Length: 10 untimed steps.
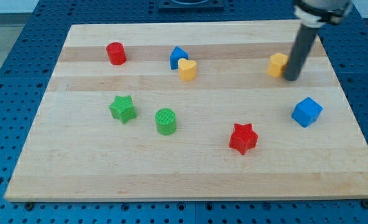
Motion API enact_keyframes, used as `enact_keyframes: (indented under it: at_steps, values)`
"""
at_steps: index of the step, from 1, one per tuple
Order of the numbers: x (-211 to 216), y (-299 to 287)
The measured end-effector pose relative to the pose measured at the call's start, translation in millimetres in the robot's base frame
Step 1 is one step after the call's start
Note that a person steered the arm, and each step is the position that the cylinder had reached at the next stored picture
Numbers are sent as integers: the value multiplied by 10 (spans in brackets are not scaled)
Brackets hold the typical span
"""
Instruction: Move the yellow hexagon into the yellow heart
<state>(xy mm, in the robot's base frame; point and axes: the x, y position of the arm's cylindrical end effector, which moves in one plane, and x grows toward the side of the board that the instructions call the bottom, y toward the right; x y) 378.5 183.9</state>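
Note:
The yellow hexagon [276,64] sits near the view's top right of the wooden board [190,174]. My tip [291,78] is right beside it on its right side, touching or nearly touching it. The yellow heart [187,69] lies to the left, near the top centre, pressed against a blue block [177,56] just behind it. The hexagon and heart are well apart.
A red cylinder [116,53] stands at top left. A green star [122,109] and a green cylinder [166,121] lie at centre left. A red star [243,138] lies at lower centre right. A blue cube [306,112] lies at right.

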Motion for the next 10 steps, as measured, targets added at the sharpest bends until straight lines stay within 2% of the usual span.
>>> enact_keyframes:
  at_steps: [1,2,3,5,7,8,10]
  values:
    - [-17,326]
    - [-316,772]
    - [-441,500]
    - [-146,-1126]
    - [-141,-870]
    - [9,-885]
    - [-7,-1333]
